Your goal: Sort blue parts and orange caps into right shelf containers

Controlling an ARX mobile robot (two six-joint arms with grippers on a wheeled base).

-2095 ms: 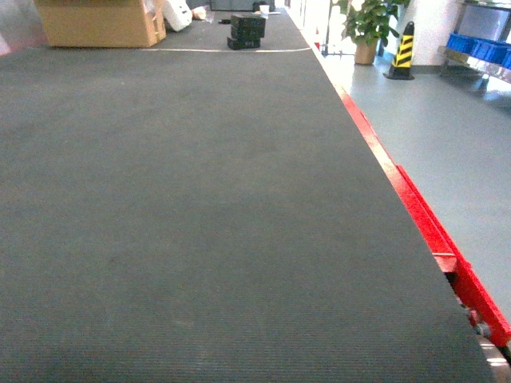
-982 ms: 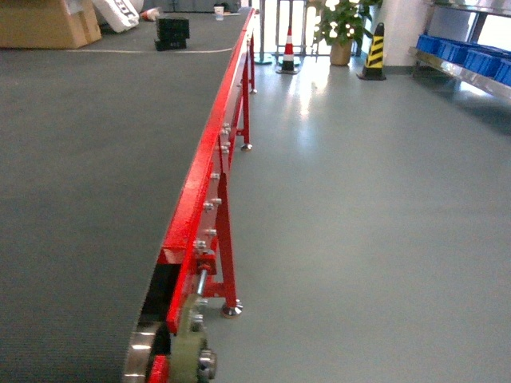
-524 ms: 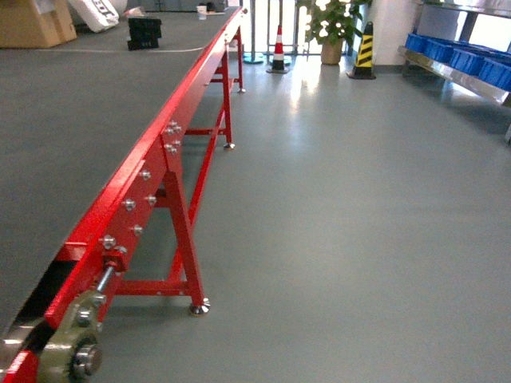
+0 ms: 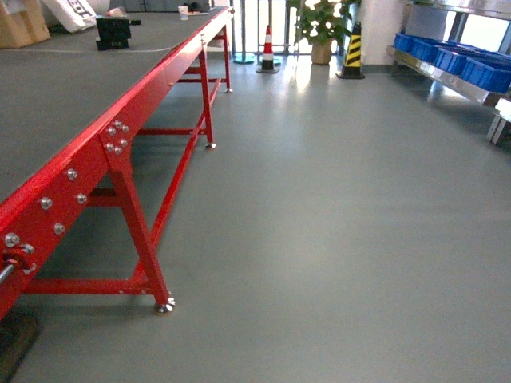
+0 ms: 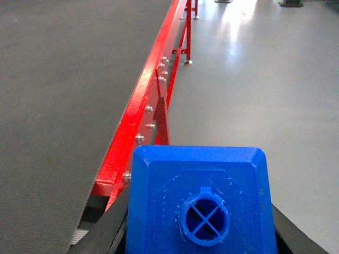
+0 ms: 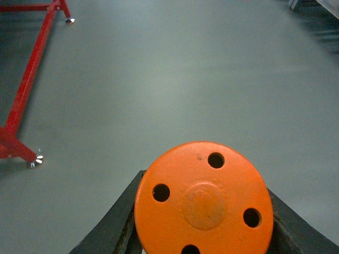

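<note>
Several blue crates (image 4: pixel 455 56) sit in a row on the steel shelf (image 4: pixel 447 76) at the far right of my head view; I cannot tell what is in them. Between me and them lies bare grey floor (image 4: pixel 335 223). On my left runs the red-framed worktop (image 4: pixel 80 171) with its dark mat, a black box (image 4: pixel 112 32) far along it. A striped cone (image 4: pixel 267 49), a black-and-yellow post (image 4: pixel 353 49) and a potted plant (image 4: pixel 319 24) stand at the far end. My left claw (image 5: pixel 198 241) grips a blue part (image 5: pixel 201 203), boxy, with a round crossed knob on top. My right claw (image 6: pixel 204 238) grips an orange cap (image 6: pixel 204 198), its flat top showing four small holes.
</note>
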